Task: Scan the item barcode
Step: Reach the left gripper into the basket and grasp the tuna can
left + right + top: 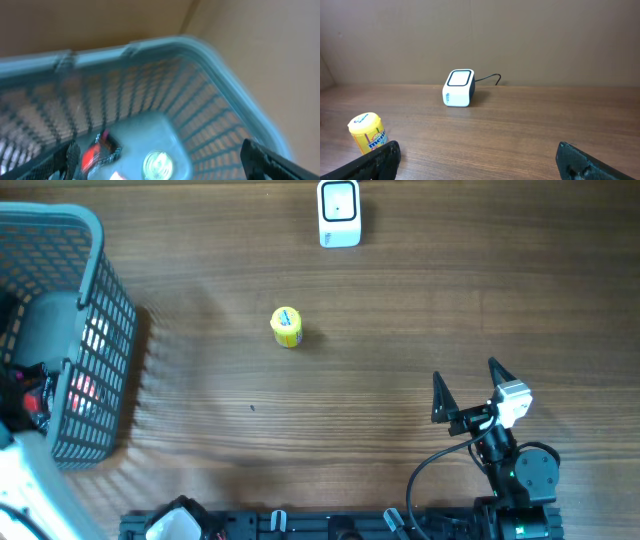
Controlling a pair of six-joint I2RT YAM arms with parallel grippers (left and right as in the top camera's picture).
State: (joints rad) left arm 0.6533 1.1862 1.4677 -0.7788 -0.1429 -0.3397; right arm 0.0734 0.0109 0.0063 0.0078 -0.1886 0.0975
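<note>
**Yellow canister stands alone on the wood, both grippers wide**

The table point(360, 410) is brown wood with a long, straight grain and a matte finish. Behind its far edge rises a plain tan wall point(530, 35), flat and bare.

The Mentos canister point(286, 327) is a short yellow plastic cylinder with a rounded lid. It stands upright near the middle of the table, well apart from both grippers. The barcode scanner point(339, 213) is a small white block with rounded corners and a dark-framed window. It sits at the far edge, well beyond the canister, and a thin black cable point(487, 78) trails behind it.

At the table's left end is a grey plastic basket point(100, 330) with a lattice wall and a smooth rounded rim. The left gripper point(159, 145) hangs over its inside with jaws spread wide and nothing between them. Below it lie a red item point(92, 155) and a round pale lid point(158, 162), both blurred.

The right gripper point(465, 370) is low at the near right. Its black fingers are also fully apart and empty.
</note>
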